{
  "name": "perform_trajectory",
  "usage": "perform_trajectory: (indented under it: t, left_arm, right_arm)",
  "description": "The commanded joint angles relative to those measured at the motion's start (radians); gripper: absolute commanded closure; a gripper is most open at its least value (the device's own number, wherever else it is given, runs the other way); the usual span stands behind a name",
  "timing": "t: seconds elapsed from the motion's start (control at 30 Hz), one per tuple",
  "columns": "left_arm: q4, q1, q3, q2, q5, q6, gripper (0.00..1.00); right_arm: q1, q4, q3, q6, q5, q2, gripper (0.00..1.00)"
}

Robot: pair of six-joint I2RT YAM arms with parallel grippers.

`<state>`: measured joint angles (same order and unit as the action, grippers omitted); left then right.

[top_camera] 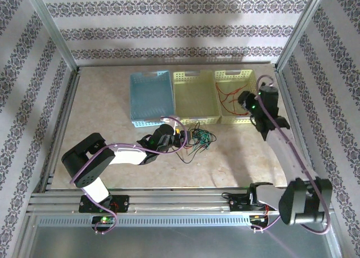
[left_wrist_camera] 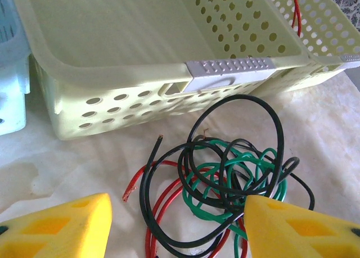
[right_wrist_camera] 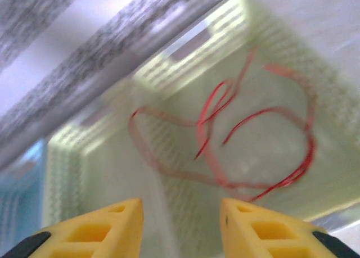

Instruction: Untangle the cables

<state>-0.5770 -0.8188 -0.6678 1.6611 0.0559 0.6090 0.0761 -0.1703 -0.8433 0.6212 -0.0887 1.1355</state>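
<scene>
- Left jaws: wide apart and empty, low over the tangle (left_wrist_camera: 225, 179) of black, green and red cables on the worktop (left_wrist_camera: 326, 134), just in front of the middle basket (left_wrist_camera: 112, 109).
- Right jaws: partly open, holding nothing, above a loose red cable (right_wrist_camera: 203, 129) lying in the right basket (top_camera: 233, 72).
- Risk, as I judge it: closing on several strands at once would drag and tighten the knot.
- Unclear: the right wrist view is blurred, the tangle's near edge is cut off, and its crossings are hard to trace.
</scene>
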Motion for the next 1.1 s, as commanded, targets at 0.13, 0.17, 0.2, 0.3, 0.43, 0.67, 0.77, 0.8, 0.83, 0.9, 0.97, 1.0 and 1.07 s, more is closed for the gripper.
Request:
perform_trajectory:
  t: [0.13,0.17,0.2,0.3,0.43,0.67,0.77,0.8,0.83,0.9,0.97,1.0,1.07]
  left_arm:
    - [0.071,-0.011,-0.016,-0.008,-0.024,-0.033,0.37]
    - [0.075,-0.011,-0.018,-0.007,-0.016,-0.032,0.37]
    - [0.081,-0.011,-0.022,-0.006,-0.004,-0.029,0.37]
    - [0.091,-0.011,-0.025,-0.009,0.015,-0.017,0.37]
    - [0.145,-0.011,-0.026,-0.026,0.049,-0.003,0.37]
    - [0.364,-0.011,0.022,-0.123,0.356,0.148,0.36]
    - [0.438,-0.011,0.044,-0.165,0.438,0.202,0.36]
    - [0.461,-0.012,0.049,-0.176,0.454,0.215,0.36]
    - [0.481,-0.011,0.054,-0.186,0.469,0.227,0.36]
    - [0.515,-0.01,0.06,-0.2,0.486,0.244,0.36]
    - [0.532,-0.011,0.066,-0.212,0.495,0.255,0.36]
    - [0.537,-0.011,0.07,-0.217,0.498,0.261,0.36]
    - [0.538,-0.011,0.076,-0.221,0.501,0.268,0.36]
  right_arm:
    - [0.323,-0.161,0.169,-0.171,-0.207,-0.045,0.6]
    - [0.353,-0.169,0.168,-0.199,-0.195,-0.036,0.6]
    - [0.39,-0.208,0.151,-0.227,-0.139,-0.026,0.59]
    - [0.438,-0.261,0.102,-0.3,-0.122,0.026,0.59]
    - [0.511,-0.293,0.053,-0.349,-0.145,0.086,0.59]
    - [0.716,-0.313,-0.026,-0.445,-0.074,0.175,0.59]
    - [0.744,-0.316,-0.062,-0.464,-0.062,0.243,0.6]
    - [0.748,-0.32,-0.077,-0.47,-0.063,0.272,0.6]
    - [0.749,-0.328,-0.098,-0.476,-0.061,0.303,0.6]
    - [0.751,-0.352,-0.138,-0.487,-0.046,0.361,0.6]
    - [0.751,-0.376,-0.173,-0.496,-0.035,0.413,0.61]
    - [0.751,-0.385,-0.185,-0.501,-0.033,0.434,0.61]
    - [0.751,-0.4,-0.205,-0.504,-0.025,0.475,0.61]
